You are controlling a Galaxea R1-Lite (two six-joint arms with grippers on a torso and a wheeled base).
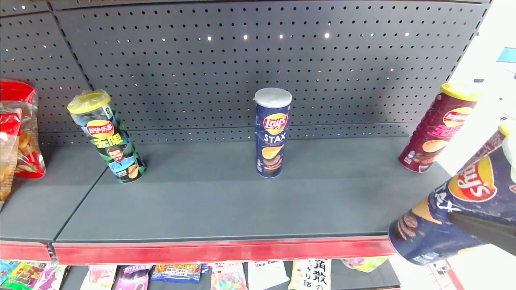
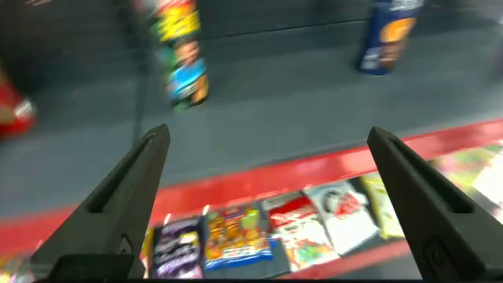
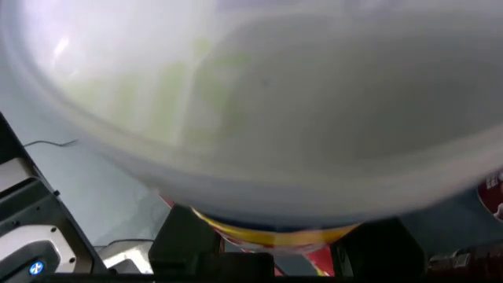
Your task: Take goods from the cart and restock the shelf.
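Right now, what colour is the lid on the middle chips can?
Pale greyish-white lid, on the dark blue can. It shows best in the head view.

You're working in a shop, at a retail display unit. Ahead of your left claw (image 2: 267, 132) runs a grey metal shelf (image 1: 225, 209) with a red price rail (image 1: 221, 249) along its front lip and a perforated back panel (image 1: 242, 60) behind it (the sort that takes hooks). Goods stand spaced along it, labels outward: a green chip can (image 1: 107, 137), a dark blue chip can (image 1: 273, 133) and a maroon chip can (image 1: 437, 129). Beneath that claw, under the rail, a lower tier carries a row of packaged snacks (image 1: 177, 274). The held can (image 1: 451, 217) in your right claw (image 3: 275, 236) carries the same label as the dark blue one.
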